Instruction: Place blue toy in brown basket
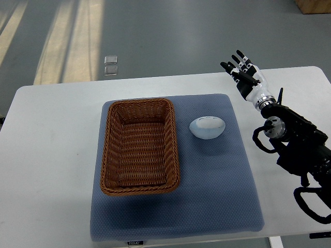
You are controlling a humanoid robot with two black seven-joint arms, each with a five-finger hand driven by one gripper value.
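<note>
In the top view, the right hand (243, 72) was raised over the far right part of the white table (51, 155), its black-tipped fingers (239, 56) stretched out and slightly apart, gripping nothing, pointing away from the robot toward the far edge. Its white wrist led back into a black arm (297, 144) that entered from the picture's right edge, with dark cables looping beside it. The blue toy (207, 127), a pale rounded egg-like lump, lay on the blue-grey mat (217, 196), nearer the robot than the fingertips and off to their left, well apart from the hand and untouched by it. The brown basket (139, 147), a woven rectangular wicker one with nothing visible inside, sat on the same mat farther left again, beyond the toy as seen from the fingers; the toy rested just beside the basket's right wall, near its far end, with a narrow strip of mat showing between them. The mat covered the middle of the table and reached its near edge. Beyond the table, on the grey floor (170, 31), two small pale square plates (110, 65) lay one behind the other, far to the left of the fingertips. Bright bands of light crossed the floor at the upper left.
</note>
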